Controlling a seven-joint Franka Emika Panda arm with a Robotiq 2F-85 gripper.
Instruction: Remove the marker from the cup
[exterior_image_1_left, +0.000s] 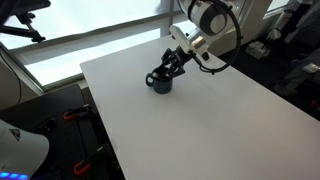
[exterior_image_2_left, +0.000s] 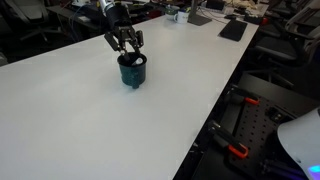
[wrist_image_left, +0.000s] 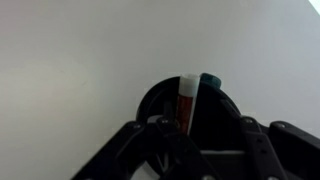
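The cup (exterior_image_1_left: 161, 85) is a small dark mug standing on the white table (exterior_image_1_left: 200, 120); it also shows in the other exterior view (exterior_image_2_left: 132, 74). In the wrist view the cup (wrist_image_left: 156, 104) is a dark round shape, and the reddish-brown marker (wrist_image_left: 186, 100) with a white end stands up in it, next to a teal bit (wrist_image_left: 210, 79). My gripper (exterior_image_1_left: 171, 68) hangs just above the cup in both exterior views (exterior_image_2_left: 126, 47). In the wrist view its fingers (wrist_image_left: 205, 135) are spread open to either side of the marker, and the left finger is closest to it.
The white table reaches wide to the front in both exterior views. Behind it are desks with dark equipment (exterior_image_2_left: 232, 28). A red-handled tool (exterior_image_2_left: 235, 152) sits on a black stand beside the table edge.
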